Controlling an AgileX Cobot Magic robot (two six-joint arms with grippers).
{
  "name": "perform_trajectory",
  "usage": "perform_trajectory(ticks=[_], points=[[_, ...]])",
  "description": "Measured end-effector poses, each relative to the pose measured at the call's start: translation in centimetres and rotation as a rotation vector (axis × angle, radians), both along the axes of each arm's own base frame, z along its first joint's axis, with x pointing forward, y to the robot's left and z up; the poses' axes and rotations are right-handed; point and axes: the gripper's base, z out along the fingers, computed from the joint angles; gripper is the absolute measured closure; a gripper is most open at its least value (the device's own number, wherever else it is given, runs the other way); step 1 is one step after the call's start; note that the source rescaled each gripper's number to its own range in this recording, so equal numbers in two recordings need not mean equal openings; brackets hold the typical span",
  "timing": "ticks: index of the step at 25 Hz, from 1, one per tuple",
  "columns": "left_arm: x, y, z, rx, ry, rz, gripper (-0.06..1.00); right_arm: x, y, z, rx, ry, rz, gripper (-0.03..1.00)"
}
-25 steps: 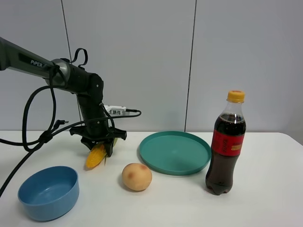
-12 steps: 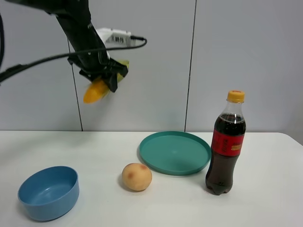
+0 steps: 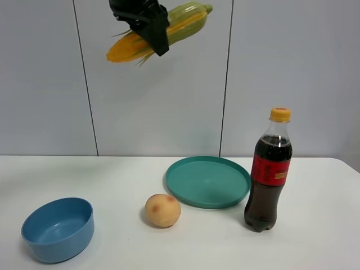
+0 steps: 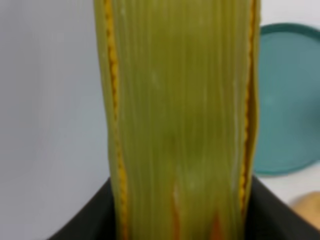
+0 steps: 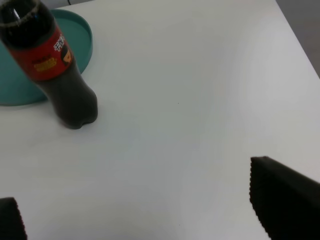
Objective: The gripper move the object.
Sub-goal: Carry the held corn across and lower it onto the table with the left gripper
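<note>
The toy corn cob (image 3: 160, 31), yellow-orange kernels half wrapped in green husk, hangs nearly level at the top of the exterior high view, far above the table. My left gripper (image 3: 147, 19) is shut on its middle. The left wrist view shows the cob's green husk (image 4: 177, 115) filling the frame between the black jaws. My right gripper (image 5: 145, 225) is open and empty, well above bare white table; only its two black fingertips (image 5: 287, 200) show in the right wrist view. It is out of the exterior high view.
On the white table (image 3: 315, 247) stand a blue bowl (image 3: 57, 228) front left, a round peach (image 3: 162, 210) in the middle, a teal plate (image 3: 207, 181) behind it, and a cola bottle (image 3: 268, 171) at the right. The bottle (image 5: 47, 65) and plate (image 5: 20, 90) also show in the right wrist view.
My left gripper has lifted the corn cob from just above the table beside the peach up to the top of the view, moved it right and turned it nearly level.
</note>
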Motion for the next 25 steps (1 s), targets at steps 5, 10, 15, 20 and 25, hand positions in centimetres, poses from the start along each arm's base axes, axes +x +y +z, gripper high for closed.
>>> perform_trajectory(ticks=[5,10,15,20,25], points=[[-5.0,-5.3,-0.5,0.047,0.024,-0.136,0.93,0.0,0.0,0.0,0.0,0.0,0.0,-0.03],[-8.4,-9.6,-3.1,0.105,0.068,-0.174,0.93,0.0,0.0,0.0,0.0,0.0,0.0,-0.03],[-10.0,-13.4,-9.0,0.264,0.162,-0.215,0.93,0.0,0.0,0.0,0.0,0.0,0.0,-0.03],[-10.2,-15.5,-14.5,0.357,0.252,-0.233,0.93,0.0,0.0,0.0,0.0,0.0,0.0,-0.03],[-9.6,-16.8,-18.9,0.415,0.277,-0.269,0.93,0.0,0.0,0.0,0.0,0.0,0.0,-0.03]])
